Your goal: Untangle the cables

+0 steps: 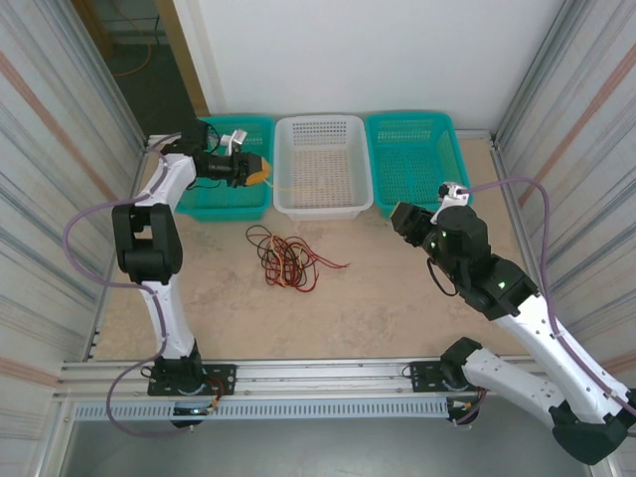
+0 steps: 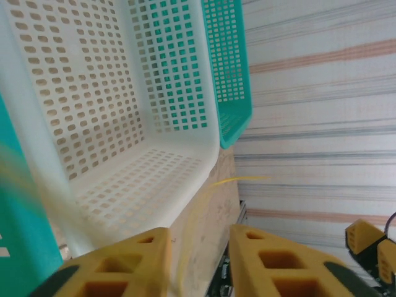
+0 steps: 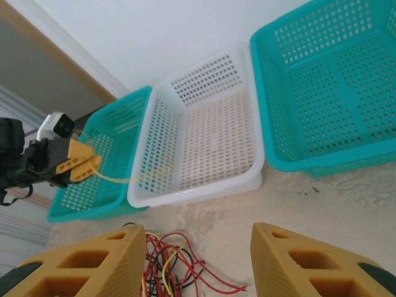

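The task looks to be at the sorting-out stage. One yellow cable (image 3: 124, 180) is drawn away from the rest. It sags from the left claw (image 1: 256, 170), in the upper left of the overhead view, across the rim of the white basket (image 1: 323, 211). That claw's fingers stand apart with the blurred wire running between them, so it seems loose rather than pinched.

The red and black cables (image 1: 283, 260) lie in a loose knot on the surface (image 1: 397, 298), just below the baskets at centre frame. The right claw (image 3: 198, 241) is partly open and empty, facing the knot.

Next, I judge, one strand must be picked out without dragging its neighbours. The wires are thin, limp and looped. The baskets are rigid perforated plastic, and the surface is mottled and stone-like.
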Controlling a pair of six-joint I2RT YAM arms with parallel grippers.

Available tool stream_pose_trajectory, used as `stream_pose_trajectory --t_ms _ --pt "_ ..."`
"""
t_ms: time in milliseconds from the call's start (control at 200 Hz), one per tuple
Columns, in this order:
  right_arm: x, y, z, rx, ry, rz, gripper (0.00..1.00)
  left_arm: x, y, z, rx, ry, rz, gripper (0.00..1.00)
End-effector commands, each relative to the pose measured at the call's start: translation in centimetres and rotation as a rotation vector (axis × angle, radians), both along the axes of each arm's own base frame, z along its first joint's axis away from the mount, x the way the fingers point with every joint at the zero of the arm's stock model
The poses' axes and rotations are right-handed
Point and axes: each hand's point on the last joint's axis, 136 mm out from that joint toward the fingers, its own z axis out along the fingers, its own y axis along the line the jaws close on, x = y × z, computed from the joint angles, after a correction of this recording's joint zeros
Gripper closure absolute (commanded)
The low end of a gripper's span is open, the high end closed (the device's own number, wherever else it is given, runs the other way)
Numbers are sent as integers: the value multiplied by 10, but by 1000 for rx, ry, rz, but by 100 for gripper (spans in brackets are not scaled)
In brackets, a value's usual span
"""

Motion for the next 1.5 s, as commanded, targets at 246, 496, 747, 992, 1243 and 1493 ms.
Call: stream_pose_trajectory --t_ms 246,496,747,992,1243,1493 --pt "-1 0 3 -2 -3 -4 52 -2 9 31 52 -78 52 97" --pt "-2 -3 7 -26 -14 1 52 -12 32 15 228 7 179 73" --pt "2 15 2 -41 6 77 50 -26 86 -8 541 36 432 54" --pt "4 21 -5 -48 25 99 50 2 121 -43 767 94 503 53" --pt "-4 8 -13 -68 32 63 49 30 125 -82 840 169 455 56" --pt "-6 -1 -19 -91 36 33 49 41 120 -115 835 233 400 60"
